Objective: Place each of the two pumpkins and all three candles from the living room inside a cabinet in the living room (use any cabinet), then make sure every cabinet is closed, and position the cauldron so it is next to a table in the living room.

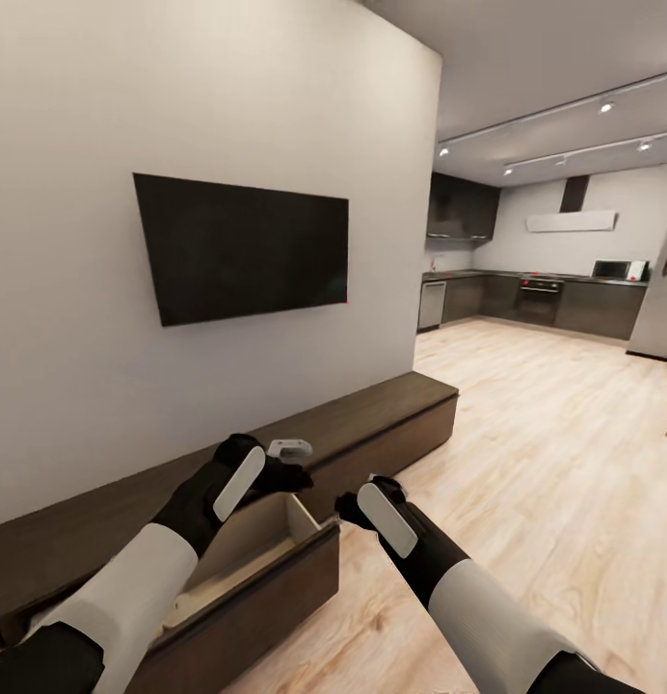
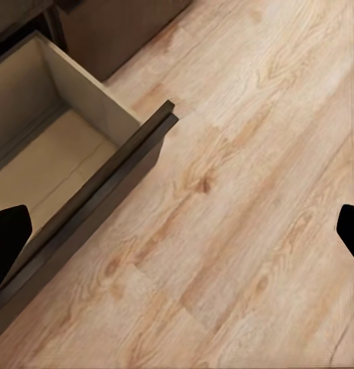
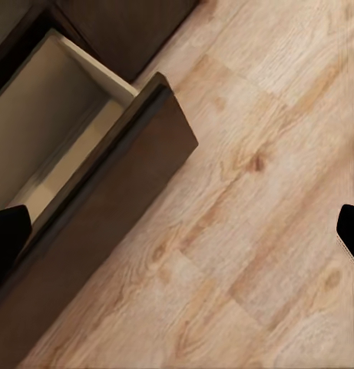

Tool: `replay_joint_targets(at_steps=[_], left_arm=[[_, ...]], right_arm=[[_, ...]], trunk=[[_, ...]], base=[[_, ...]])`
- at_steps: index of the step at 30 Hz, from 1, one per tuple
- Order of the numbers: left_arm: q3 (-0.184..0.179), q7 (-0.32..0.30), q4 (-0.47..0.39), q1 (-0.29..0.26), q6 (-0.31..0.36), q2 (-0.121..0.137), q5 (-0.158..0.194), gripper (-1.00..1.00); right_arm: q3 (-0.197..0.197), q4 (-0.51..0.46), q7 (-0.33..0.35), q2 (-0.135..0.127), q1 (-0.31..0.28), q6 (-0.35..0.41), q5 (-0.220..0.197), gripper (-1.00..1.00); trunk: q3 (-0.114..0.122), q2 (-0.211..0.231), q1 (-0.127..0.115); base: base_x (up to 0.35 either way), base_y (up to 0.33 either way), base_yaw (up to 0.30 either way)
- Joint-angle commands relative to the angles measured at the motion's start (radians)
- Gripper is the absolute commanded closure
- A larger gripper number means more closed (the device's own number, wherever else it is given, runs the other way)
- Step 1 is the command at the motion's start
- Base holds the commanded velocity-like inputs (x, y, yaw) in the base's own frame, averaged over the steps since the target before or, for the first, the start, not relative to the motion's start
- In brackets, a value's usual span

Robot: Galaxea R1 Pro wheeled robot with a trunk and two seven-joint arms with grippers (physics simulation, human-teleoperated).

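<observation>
Floorboards [image 1: 526, 434] of pale wood run out past both arms toward a dark kitchen [image 1: 536, 299] in the far room, and a black TV screen [image 1: 242, 246] hangs on the white wall above and beyond the left gripper [image 1: 293, 463]. Nothing lies between either gripper and the open drawer [image 1: 266, 569].

Both forearms reach forward and down from the lower edge of the head view. The left gripper hangs high over the floor by the drawer's front, out in front of the cabinet [image 1: 372, 424]; its wrist view shows the two dark fingertips [image 2: 9, 231] spread wide at opposite edges of the picture with only floor and drawer between them, holding nothing. The right gripper [image 1: 358, 506] sits beside the drawer's outer corner, over the floor; its fingertips [image 3: 8, 227] likewise stand wide apart and empty.

The cabinet is a long, low, dark brown unit along the wall, stretching away past the left gripper. One drawer stands pulled out beneath the left arm, its front dark brown, its inside pale beige [image 2: 46, 154] and bare in the part that shows.
</observation>
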Motion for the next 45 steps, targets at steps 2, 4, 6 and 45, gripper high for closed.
replay_joint_targets(at_steps=[2, 4, 6, 45], left_arm=[[-0.001, 0.010, -0.001, -0.001, 0.003, 0.001, 0.011, -1.00], [-0.001, 0.010, -0.001, -0.001, 0.003, 0.001, 0.011, -1.00], [-0.001, 0.010, -0.001, -0.001, 0.003, 0.001, 0.011, -1.00], [-0.002, 0.012, 0.000, -0.001, 0.003, 0.001, 0.011, -1.00]], right_arm=[[0.002, 0.000, -0.007, 0.000, -0.001, 0.003, -0.005, -1.00], [0.002, 0.000, -0.007, 0.000, -0.001, 0.003, -0.005, -1.00], [0.002, 0.000, -0.007, 0.000, -0.001, 0.003, -0.005, -1.00], [0.001, 0.001, -0.007, 0.000, -0.001, 0.004, -0.006, -1.00]], trunk=[[0.006, 0.014, -0.008], [0.013, 0.028, -0.016], [0.020, 0.042, -0.023], [0.145, 0.315, -0.173]], base=[[0.000, 0.000, -0.283], [0.000, 0.000, -0.283], [0.000, 0.000, -0.283], [0.000, 0.000, -0.042]])
